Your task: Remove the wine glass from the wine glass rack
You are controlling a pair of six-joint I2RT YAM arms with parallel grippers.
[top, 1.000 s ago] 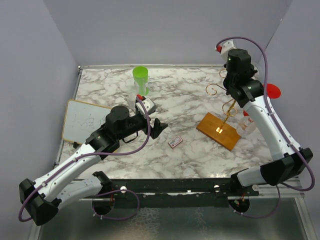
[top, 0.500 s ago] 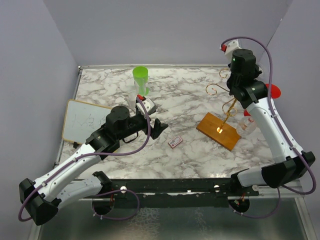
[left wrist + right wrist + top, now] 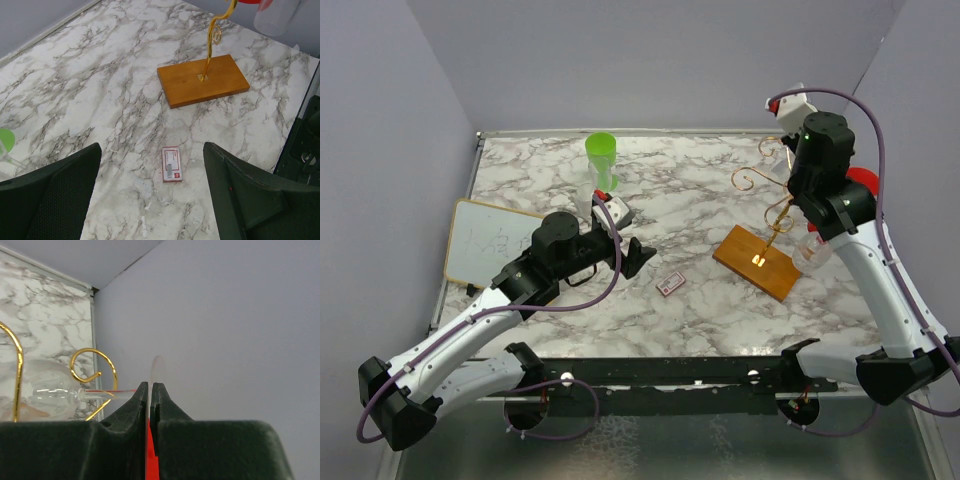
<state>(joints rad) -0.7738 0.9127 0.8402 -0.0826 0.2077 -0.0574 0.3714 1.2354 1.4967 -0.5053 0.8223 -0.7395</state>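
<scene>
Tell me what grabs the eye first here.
The gold wine glass rack stands on its wooden base right of centre on the marble table, the wine glass at its right side. The right gripper is shut on that glass's clear foot; a bright green glass stands near the far edge.

Left arm (image 3: 470, 330): reaches low and forward toward the middle, with the elbow bent.
Left gripper (image 3: 152, 150): points down and forward; the fingers are wide apart and hold nothing.
Right arm (image 3: 865, 260): rises high, with the wrist turned to the far right corner.
Right gripper (image 3: 150, 390): the fingers are pressed together on the thin end of the wine glass (image 3: 50, 392).
</scene>
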